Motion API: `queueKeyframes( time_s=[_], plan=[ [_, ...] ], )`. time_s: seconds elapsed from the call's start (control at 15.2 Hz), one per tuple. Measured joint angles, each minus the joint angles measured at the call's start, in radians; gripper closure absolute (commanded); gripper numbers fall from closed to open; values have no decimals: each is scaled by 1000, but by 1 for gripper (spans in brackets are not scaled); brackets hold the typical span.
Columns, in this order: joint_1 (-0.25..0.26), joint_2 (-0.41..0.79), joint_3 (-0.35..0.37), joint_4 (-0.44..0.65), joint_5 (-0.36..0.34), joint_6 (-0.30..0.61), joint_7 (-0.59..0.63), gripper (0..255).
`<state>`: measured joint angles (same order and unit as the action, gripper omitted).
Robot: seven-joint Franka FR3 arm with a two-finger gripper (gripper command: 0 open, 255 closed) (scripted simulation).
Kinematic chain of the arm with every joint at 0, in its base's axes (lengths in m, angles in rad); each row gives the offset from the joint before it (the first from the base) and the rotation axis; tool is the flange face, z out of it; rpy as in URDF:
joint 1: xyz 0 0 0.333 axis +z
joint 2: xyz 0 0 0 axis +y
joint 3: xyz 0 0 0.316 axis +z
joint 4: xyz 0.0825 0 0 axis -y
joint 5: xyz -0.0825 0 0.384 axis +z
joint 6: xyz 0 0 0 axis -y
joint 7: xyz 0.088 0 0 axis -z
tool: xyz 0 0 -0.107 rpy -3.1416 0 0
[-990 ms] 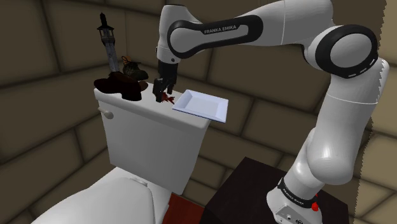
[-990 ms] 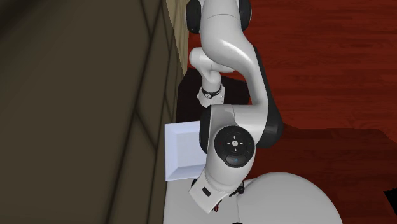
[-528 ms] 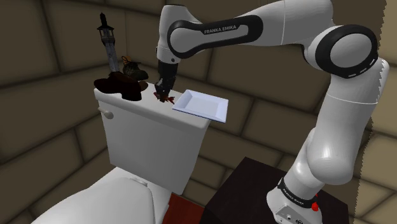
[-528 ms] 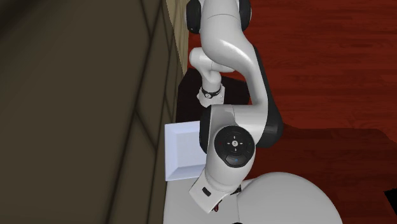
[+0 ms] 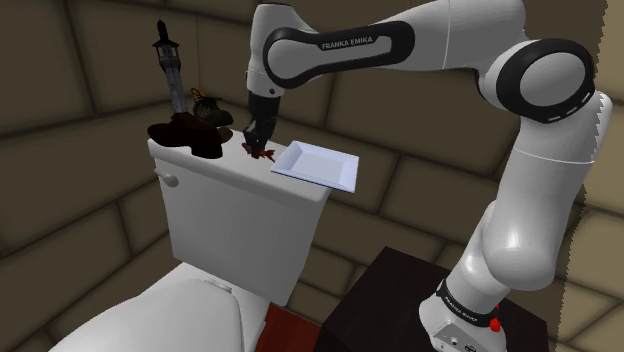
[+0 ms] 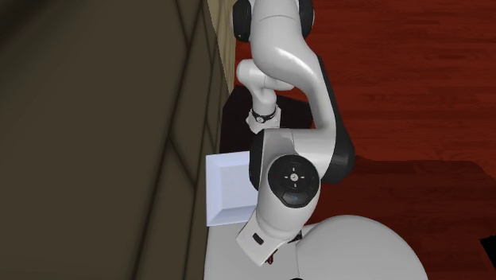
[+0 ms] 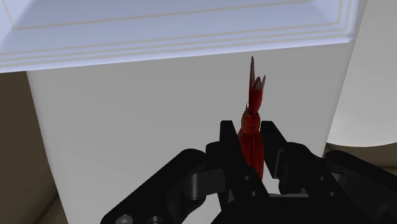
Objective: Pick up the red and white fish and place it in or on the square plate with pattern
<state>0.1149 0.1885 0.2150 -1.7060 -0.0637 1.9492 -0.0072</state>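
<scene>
Your fish (image 7: 252, 118) is right there, red with pale tips at the tail, and the gripper (image 7: 250, 132) has it: the two black fingers are pinching its body from both sides, and the tail pokes out past the fingertips toward the square white plate (image 7: 178, 28). A pattern of thin tan lines shows on that plate; it is pale with a raised rim. From the shoulder view, you see the fish as a small red streak at the fingertips, low over the white tank lid (image 5: 215, 168) and just beside the plate's corner on that view's left. You cannot tell from here whether it touches the lid. The plate lies flat toward the lid's end on the shoulder view's right, while a dark cluster (image 5: 190, 132) with a tall slender piece standing up from it sits at the other end, apart from the gripper. Below the tank curves the toilet bowl (image 5: 170, 315), and the dark stand (image 5: 395, 300) sits at lower right. From overhead, the white arm (image 6: 290, 183) crosses the plate's edge, with the tiled wall (image 6: 103, 143) on one side and the red floor (image 6: 405, 71) on the other
</scene>
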Motion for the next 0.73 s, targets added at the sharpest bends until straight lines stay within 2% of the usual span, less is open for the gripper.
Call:
queueKeyframes(
  time_s=[0.73],
  plan=[
    [3,-6,3,136,3,-141,-3,255]
  ],
)
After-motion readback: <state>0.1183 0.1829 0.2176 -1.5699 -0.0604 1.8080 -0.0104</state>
